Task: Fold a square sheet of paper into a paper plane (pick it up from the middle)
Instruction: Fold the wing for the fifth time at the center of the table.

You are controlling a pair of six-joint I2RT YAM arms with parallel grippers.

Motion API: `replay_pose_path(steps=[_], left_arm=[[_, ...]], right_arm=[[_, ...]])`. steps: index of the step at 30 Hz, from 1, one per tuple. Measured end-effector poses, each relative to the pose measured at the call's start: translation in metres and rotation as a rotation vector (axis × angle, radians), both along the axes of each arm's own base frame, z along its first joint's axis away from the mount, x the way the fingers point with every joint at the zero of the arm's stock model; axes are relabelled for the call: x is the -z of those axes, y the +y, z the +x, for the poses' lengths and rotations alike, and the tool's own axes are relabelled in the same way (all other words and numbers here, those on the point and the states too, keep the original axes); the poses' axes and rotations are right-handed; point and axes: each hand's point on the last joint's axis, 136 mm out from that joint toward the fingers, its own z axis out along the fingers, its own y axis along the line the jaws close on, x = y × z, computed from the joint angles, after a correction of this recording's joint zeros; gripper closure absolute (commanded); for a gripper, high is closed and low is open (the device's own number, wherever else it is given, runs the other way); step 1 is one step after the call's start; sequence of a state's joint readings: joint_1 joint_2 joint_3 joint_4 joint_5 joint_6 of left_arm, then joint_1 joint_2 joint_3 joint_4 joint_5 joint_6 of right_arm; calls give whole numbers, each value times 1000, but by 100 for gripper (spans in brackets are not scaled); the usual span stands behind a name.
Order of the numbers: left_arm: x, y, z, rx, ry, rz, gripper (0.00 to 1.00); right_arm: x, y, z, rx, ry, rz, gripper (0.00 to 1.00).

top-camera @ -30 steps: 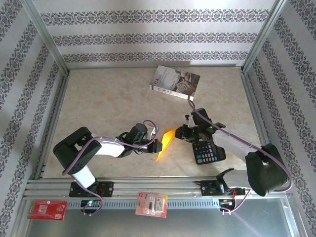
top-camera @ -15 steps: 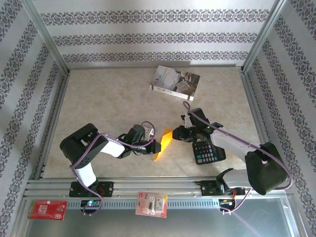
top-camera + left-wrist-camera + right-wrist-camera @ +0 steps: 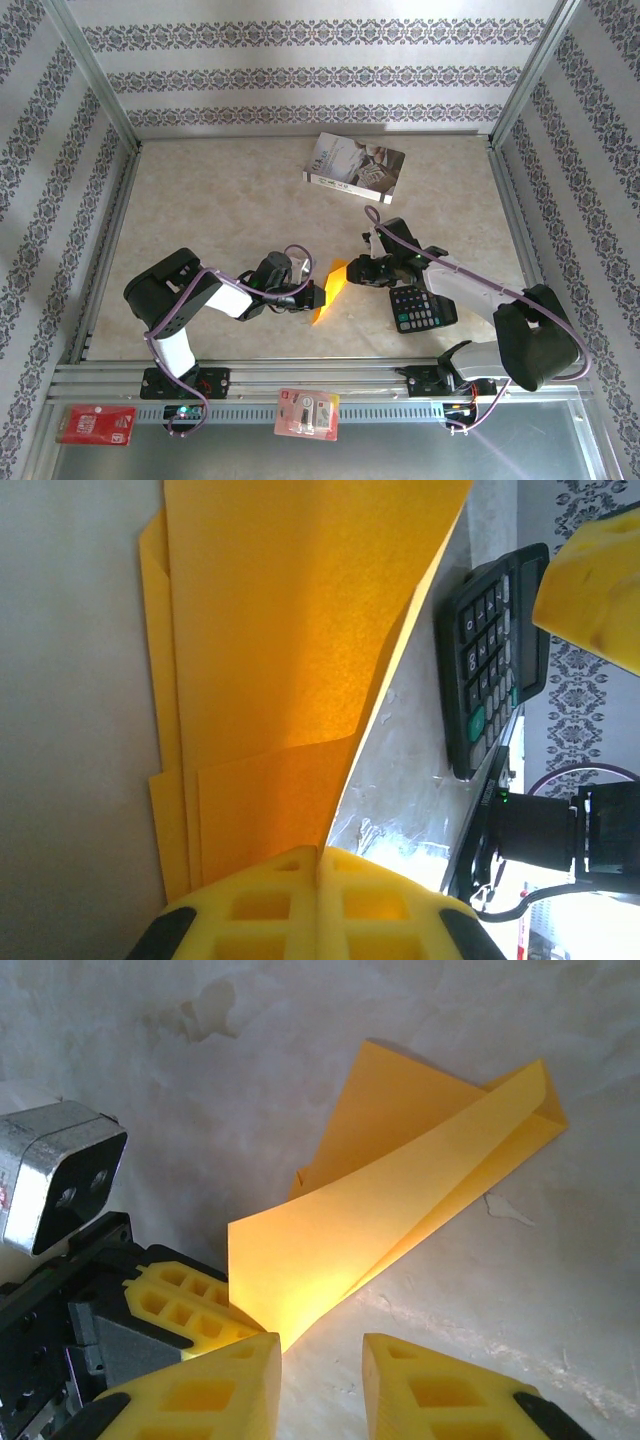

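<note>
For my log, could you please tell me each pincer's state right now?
Left pincer: closed on the folded orange-yellow paper sheet.
Right pincer: open, holding nothing.

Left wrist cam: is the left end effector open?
No, the left end effector is shut tight on the edge of the folded orange paper.

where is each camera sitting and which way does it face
Top external: above and behind the bases, looking down on the table; both arms show, left claw and right claw at the folded orange paper.
Left wrist: on the left arm, looking along its claw, shut on the paper, toward the calculator.
Right wrist: on the right arm, looking down past its open claw at the paper.
Shared: all three show the paper.
</note>
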State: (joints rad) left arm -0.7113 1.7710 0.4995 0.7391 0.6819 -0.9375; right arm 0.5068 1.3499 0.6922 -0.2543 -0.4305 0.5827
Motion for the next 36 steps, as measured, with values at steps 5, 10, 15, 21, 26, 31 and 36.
replay_pose_path(steps=[5,10,15,21,26,31,36], left_arm=[[-7,-3,1,-14,22,-34,100],[-11,-5,2,-25,40,-57,100],[-12,-6,3,-37,61,-65,100],[-6,-7,4,-51,92,-72,100],[-1,-7,4,-61,117,-73,100],[-2,-8,4,-63,124,-81,100],[1,-8,4,-63,134,-82,100]], right_arm=[[6,0,7,5,11,-34,71],[17,1,17,15,39,-76,71],[30,2,24,18,67,-106,71],[37,3,26,12,79,-120,70],[38,3,27,-3,70,-124,69],[40,3,26,-20,64,-130,67],[40,3,26,-30,59,-134,66]])
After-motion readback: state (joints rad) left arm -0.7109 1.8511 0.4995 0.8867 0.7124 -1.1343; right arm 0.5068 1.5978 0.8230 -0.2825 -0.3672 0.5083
